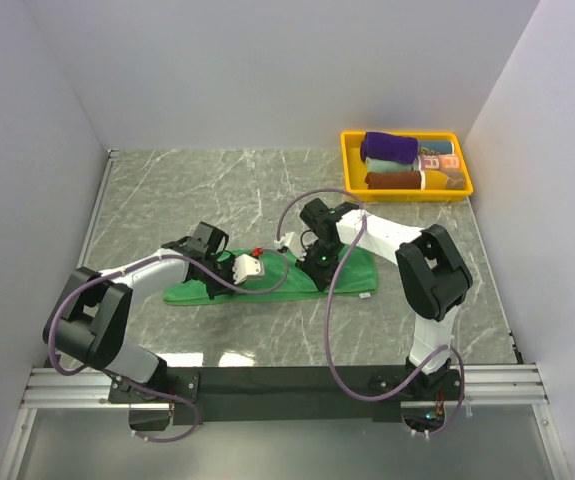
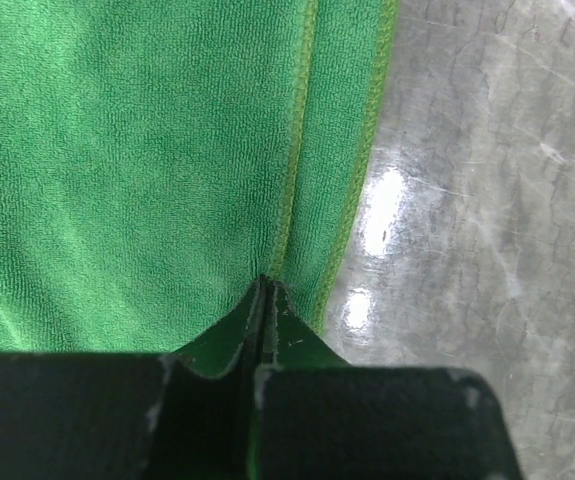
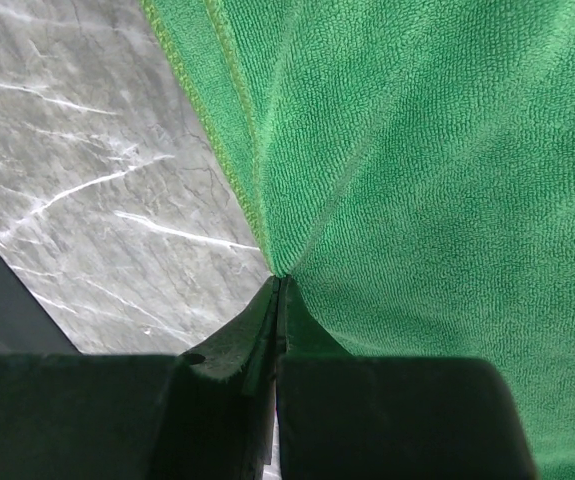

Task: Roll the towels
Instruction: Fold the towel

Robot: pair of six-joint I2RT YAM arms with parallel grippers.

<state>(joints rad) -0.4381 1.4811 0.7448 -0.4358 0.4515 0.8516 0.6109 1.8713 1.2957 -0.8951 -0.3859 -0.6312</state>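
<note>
The bright green towel (image 1: 352,272) lies flat and long on the table's front middle, with its white tag (image 1: 364,296) at the right front corner. My left gripper (image 1: 252,270) is over its left half and is shut on a pinch of green cloth near the hemmed edge (image 2: 265,285). My right gripper (image 1: 319,270) is over its right half and is shut on a pinch of the same towel by its edge (image 3: 279,280). The dark purple towel (image 1: 389,147) sits rolled in the yellow tray.
The yellow tray (image 1: 352,160) stands at the back right and also holds a pale roll and a brown roll. Grey marble table (image 1: 187,190) shows beside the towel in both wrist views. White walls close in the sides and back.
</note>
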